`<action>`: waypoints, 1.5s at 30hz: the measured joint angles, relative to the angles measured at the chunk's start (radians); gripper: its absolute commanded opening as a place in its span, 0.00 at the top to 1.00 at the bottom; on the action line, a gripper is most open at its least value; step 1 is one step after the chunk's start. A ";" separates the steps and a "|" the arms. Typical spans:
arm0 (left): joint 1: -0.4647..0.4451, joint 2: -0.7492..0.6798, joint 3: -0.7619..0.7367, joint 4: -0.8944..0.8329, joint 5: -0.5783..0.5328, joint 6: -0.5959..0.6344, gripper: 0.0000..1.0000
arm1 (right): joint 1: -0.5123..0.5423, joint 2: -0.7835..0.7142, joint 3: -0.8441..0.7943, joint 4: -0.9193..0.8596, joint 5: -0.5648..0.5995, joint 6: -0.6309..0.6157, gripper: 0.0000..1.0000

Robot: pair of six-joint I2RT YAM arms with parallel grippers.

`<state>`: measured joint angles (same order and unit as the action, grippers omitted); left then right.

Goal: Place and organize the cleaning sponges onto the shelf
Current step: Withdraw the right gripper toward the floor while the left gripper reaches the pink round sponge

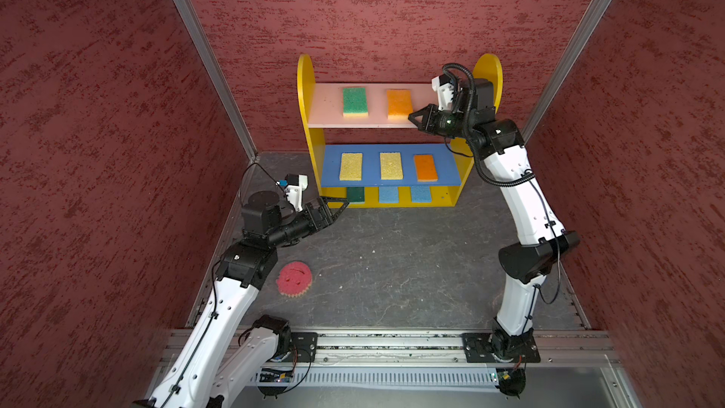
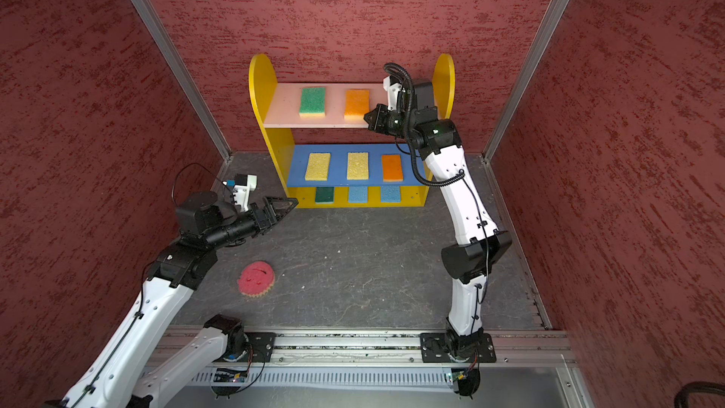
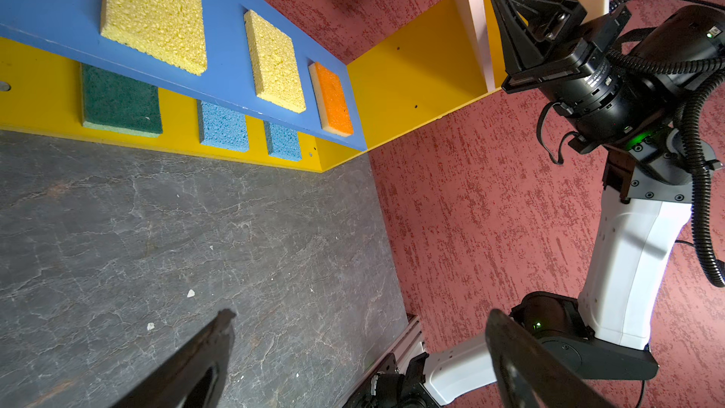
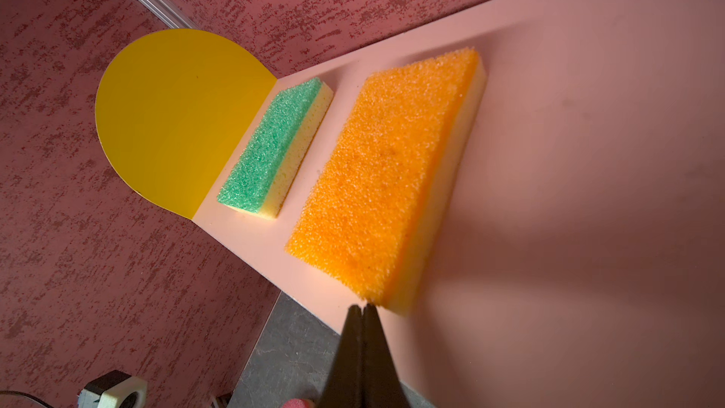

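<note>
The shelf (image 1: 306, 72) stands against the back wall. Its pink top board (image 1: 325, 109) carries a green sponge (image 1: 355, 102) and an orange sponge (image 1: 399, 104). Two pale yellow sponges (image 1: 350, 166) and another orange one (image 1: 425, 167) lie on the blue board. On the yellow base lie a dark green sponge (image 1: 355, 194) and two blue sponges (image 1: 388, 195). The round pink smiley sponge (image 1: 294, 278) lies on the floor beside my left arm. My right gripper (image 4: 361, 306) is shut and empty, its tips at the top orange sponge's (image 4: 388, 174) near corner. My left gripper (image 3: 361, 313) hangs open and empty, left of the shelf's base.
Red textured walls (image 1: 98, 111) close in on three sides. A metal rail (image 1: 392, 341) with both arm bases runs along the front. My right arm (image 1: 521, 198) rises in front of the shelf's right side panel. Grey floor (image 1: 392, 261) lies between the arms.
</note>
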<state>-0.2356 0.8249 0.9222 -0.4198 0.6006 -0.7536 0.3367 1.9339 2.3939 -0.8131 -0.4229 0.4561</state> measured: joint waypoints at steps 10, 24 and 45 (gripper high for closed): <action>0.000 0.000 0.000 0.000 0.000 0.000 0.01 | 0.000 0.003 0.000 0.000 0.005 0.000 1.00; 0.089 -0.049 0.126 -0.297 -0.214 0.057 0.01 | 0.145 -0.264 -0.406 0.119 0.106 -0.043 0.91; 0.342 0.000 -0.121 -0.716 -0.476 0.069 0.01 | 0.408 -0.635 -1.351 0.525 0.363 -0.120 0.53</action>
<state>0.1066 0.8246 0.8013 -1.1362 0.1249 -0.6849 0.7448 1.2987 1.0428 -0.2882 -0.0601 0.3363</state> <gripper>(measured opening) 0.994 0.461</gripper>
